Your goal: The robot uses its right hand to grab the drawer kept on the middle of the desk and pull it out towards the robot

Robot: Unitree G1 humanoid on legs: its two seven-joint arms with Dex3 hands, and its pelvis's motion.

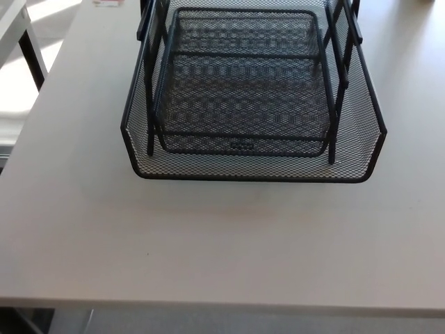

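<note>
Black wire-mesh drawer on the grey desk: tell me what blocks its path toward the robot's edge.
Nothing visible does. The black wire-mesh drawer sits mid-desk, and the grey desk between its front rim and the near edge is bare. Neither robot hand is in view.

We see the desk [222,243] filling most of the view, its near edge along the bottom. The mesh drawer [252,164] sits on it toward the far side, approx. centred left-right, w/ its front wall facing us. Above it, inside the upright posts [148,104], an upper tray [243,76] sits set back, so the lower one sticks out in front. A label [106,3] lies at the desk's far left. Beyond the desk's left edge stands another table's leg [31,56].
</note>
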